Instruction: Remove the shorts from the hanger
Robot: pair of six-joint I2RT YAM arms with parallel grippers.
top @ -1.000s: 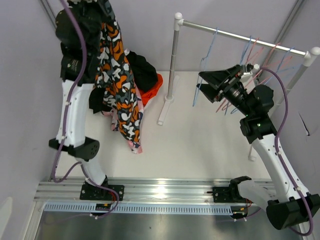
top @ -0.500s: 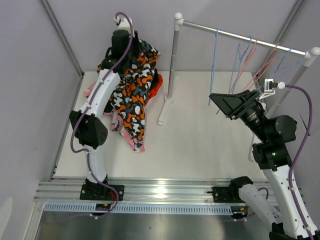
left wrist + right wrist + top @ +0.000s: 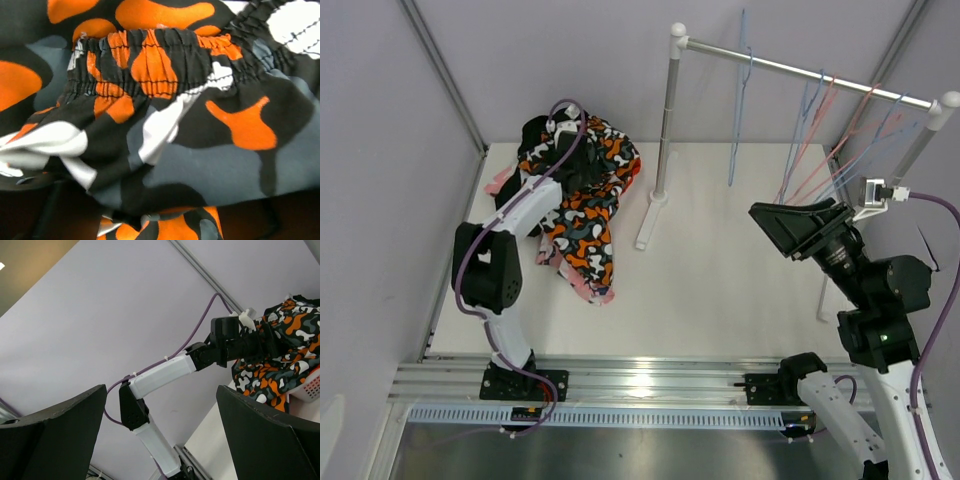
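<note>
In the top view the middle of the desk (image 3: 740,300) lay open, from the rack's upright post (image 3: 665,140) across to the right pincer (image 3: 790,225). The heaped shorts (image 3: 582,215) and the left arm (image 3: 515,210) filled the upper left. Bare hangers (image 3: 803,130) dangled from the rail (image 3: 790,69), crowding the upper right.

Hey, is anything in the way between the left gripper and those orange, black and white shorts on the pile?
Nothing visible. The left gripper is down on the patterned shorts at the far left of the table, and their fabric fills the left wrist view. Its fingers are not closed on them.
</note>
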